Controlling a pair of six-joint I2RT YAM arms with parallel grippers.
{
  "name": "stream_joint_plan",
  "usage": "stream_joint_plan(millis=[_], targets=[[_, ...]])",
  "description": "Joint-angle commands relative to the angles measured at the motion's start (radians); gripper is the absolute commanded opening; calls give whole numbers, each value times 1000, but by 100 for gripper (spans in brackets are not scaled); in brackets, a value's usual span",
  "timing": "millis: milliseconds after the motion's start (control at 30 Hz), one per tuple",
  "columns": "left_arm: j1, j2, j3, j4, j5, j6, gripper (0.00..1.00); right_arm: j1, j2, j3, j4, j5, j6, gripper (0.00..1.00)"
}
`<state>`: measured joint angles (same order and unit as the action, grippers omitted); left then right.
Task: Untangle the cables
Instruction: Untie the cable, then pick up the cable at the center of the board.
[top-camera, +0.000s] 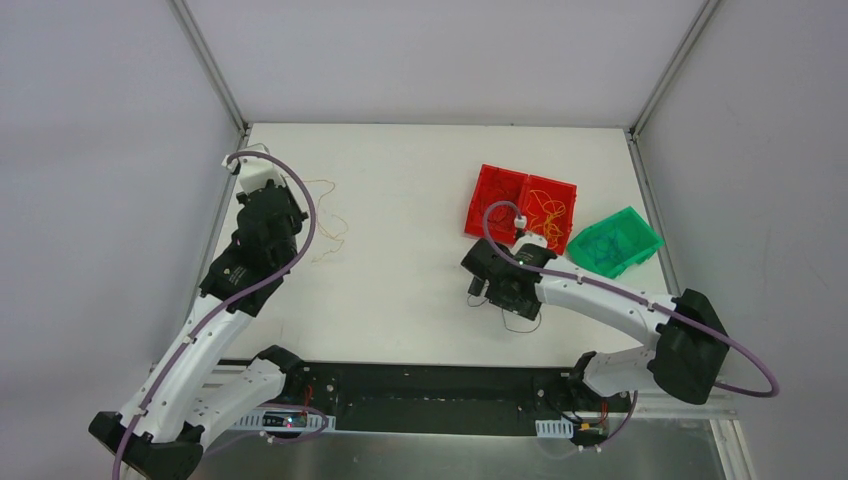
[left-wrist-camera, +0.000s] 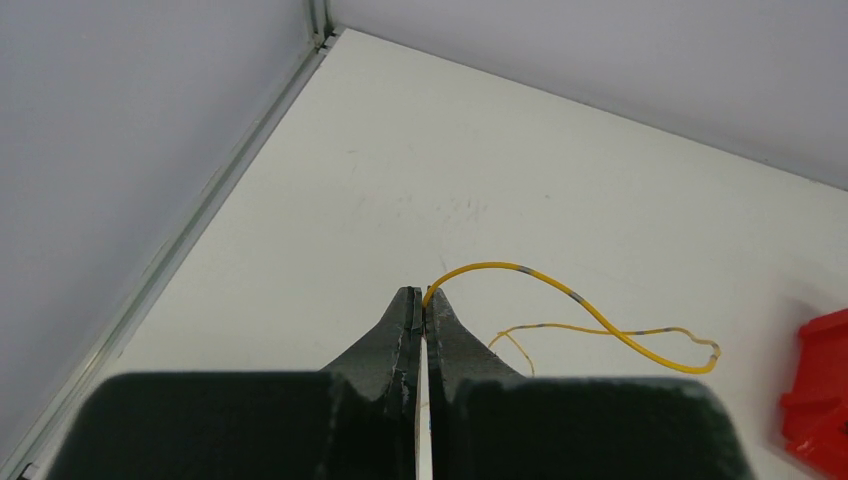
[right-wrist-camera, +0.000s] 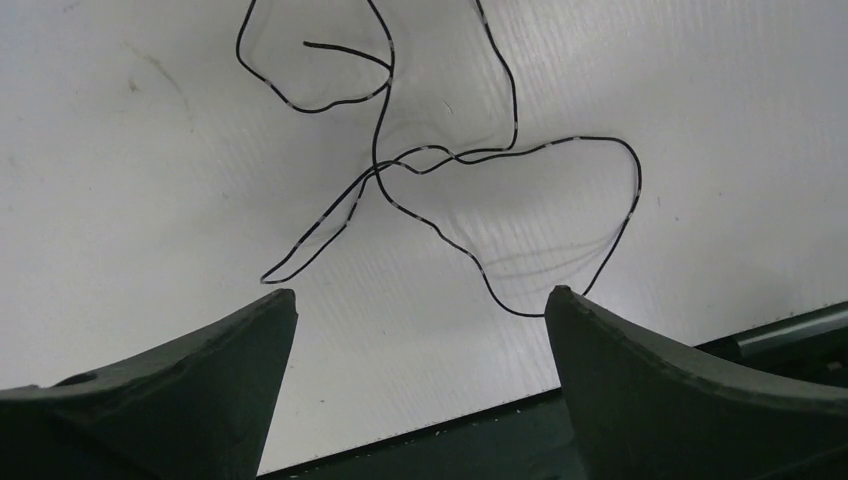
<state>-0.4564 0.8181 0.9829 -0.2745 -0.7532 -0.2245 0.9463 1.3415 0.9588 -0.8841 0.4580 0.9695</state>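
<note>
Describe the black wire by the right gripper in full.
The black wire is hair-thin, dark with short pale bands, and looks flexible. It lies loose on the white table in several loops that cross one another, with one free end curling inward. It sits just ahead of the open right gripper, and nothing grips it. Its nearest bend comes close to the gripper; contact cannot be told.

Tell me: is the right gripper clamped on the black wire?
No, the right gripper stands wide open; the black wire lies loose on the table.

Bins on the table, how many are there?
3. One red bin, a second red bin right beside it, and a green bin nearer the right edge. None looks hidden.
</note>
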Motion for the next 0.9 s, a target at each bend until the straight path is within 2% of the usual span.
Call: stream_joint_plan(millis=[0,167,433,567,867], targets=[[5,7,-3,5,107,-39,0,-12,-11,-15,-46,-14,222,99],[5,1,-1,4,101,-45,0,-54,-27,-71,161,-62,122,99],[5,-11,-14,4,100,-52,0,-118,75,-25,145,-38,-30,100],[5,-11,-17,4,99,-50,0,-148,95,-56,160,-79,-111,99],[5,-8,-22,4,112,-55,0,-187,116,-170,310,-165,-114,100]])
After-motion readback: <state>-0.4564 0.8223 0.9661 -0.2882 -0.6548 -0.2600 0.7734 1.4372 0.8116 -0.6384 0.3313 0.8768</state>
